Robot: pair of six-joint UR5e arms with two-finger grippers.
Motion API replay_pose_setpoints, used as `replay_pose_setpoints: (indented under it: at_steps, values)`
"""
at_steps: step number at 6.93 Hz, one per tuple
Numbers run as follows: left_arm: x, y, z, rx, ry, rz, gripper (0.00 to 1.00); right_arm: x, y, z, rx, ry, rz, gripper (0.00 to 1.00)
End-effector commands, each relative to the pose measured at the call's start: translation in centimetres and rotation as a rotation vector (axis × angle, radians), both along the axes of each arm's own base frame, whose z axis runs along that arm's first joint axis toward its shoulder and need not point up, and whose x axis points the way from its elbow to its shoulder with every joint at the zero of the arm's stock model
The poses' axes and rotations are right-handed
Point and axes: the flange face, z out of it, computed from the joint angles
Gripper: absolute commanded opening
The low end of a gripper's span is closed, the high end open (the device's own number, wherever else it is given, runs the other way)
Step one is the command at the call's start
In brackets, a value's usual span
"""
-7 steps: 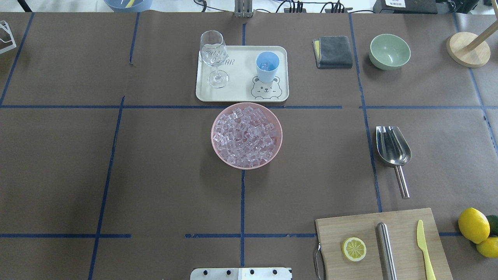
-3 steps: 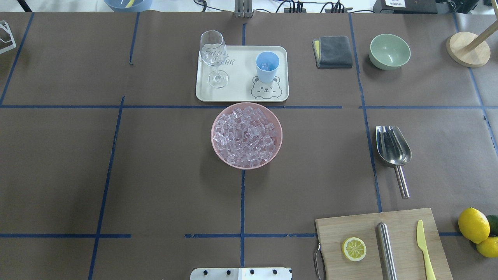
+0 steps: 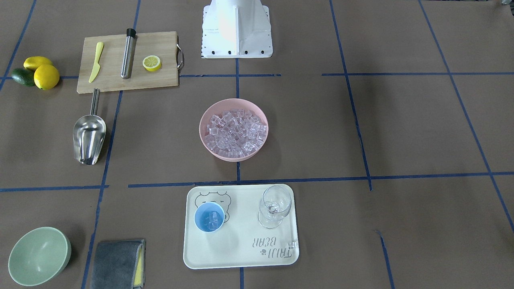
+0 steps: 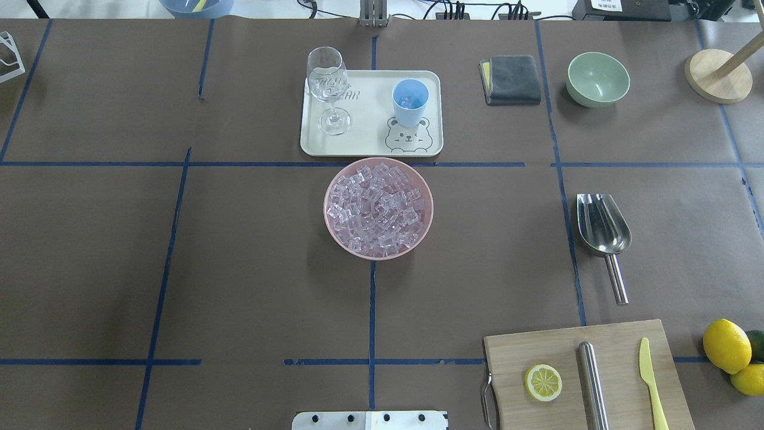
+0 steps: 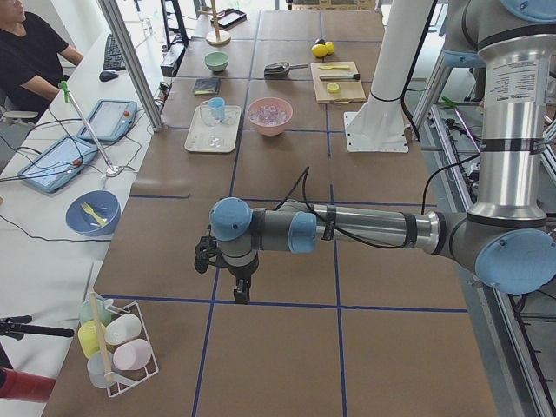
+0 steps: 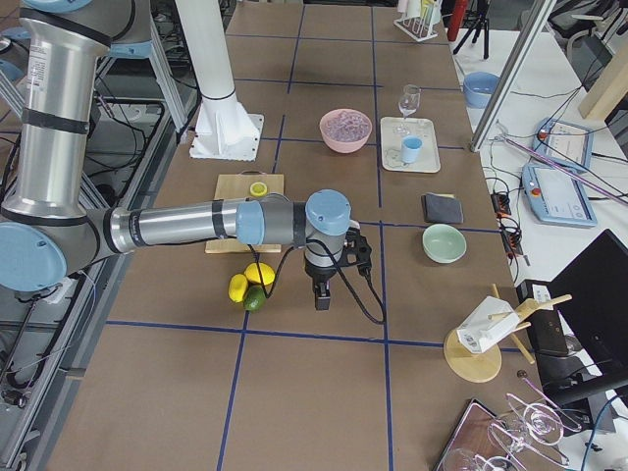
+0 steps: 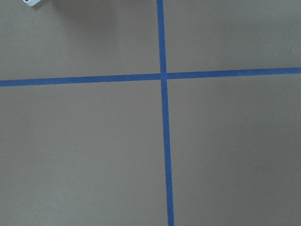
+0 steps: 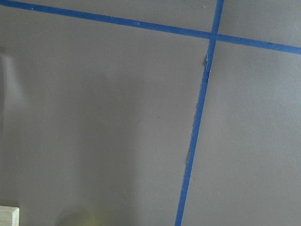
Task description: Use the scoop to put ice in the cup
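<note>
The ice (image 4: 378, 208) is a heap of clear cubes in a pink bowl (image 4: 326, 208) at mid-table; it also shows in the front view (image 3: 233, 129). The light-blue cup (image 4: 410, 103) stands on a cream tray (image 4: 370, 128) behind the bowl, with a few cubes in it (image 3: 209, 217). The steel scoop (image 4: 603, 230) lies flat on the table to the right, handle toward me. My left gripper (image 5: 241, 291) and right gripper (image 6: 322, 297) hang over bare table far out at each end. Each shows only in a side view, so I cannot tell whether they are open or shut.
A wine glass (image 4: 327, 83) stands on the tray's left. A cutting board (image 4: 519, 352) at front right holds a lemon half, a steel cylinder (image 4: 592, 382) and a yellow knife. Lemons (image 4: 726, 345), a green bowl (image 4: 598, 79), a grey cloth (image 4: 511, 79) and a wooden stand (image 4: 718, 76) lie right.
</note>
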Motion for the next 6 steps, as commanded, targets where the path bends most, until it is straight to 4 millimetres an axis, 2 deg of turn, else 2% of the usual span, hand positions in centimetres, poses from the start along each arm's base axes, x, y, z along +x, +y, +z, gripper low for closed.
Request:
replay_pose_setpoints:
  at_steps: [1,2,3,6]
  values:
    - [-1.1,0.1,0.4,-0.016,-0.007,-0.022,1.00,0.0,0.2,0.2,-0.006,-0.002,0.001,1.00]
    - [-1.3,-0.1,0.1,-0.010,-0.006,-0.027,1.00,0.0,0.2,0.3,-0.004,0.002,0.001,1.00]
    - [-1.3,-1.1,-0.8,0.009,-0.007,-0.027,1.00,0.1,0.3,0.4,-0.005,0.005,0.003,1.00]
    - [-1.3,-1.4,-1.1,0.017,-0.009,-0.025,1.00,0.0,0.3,0.7,-0.012,-0.002,0.001,1.00]
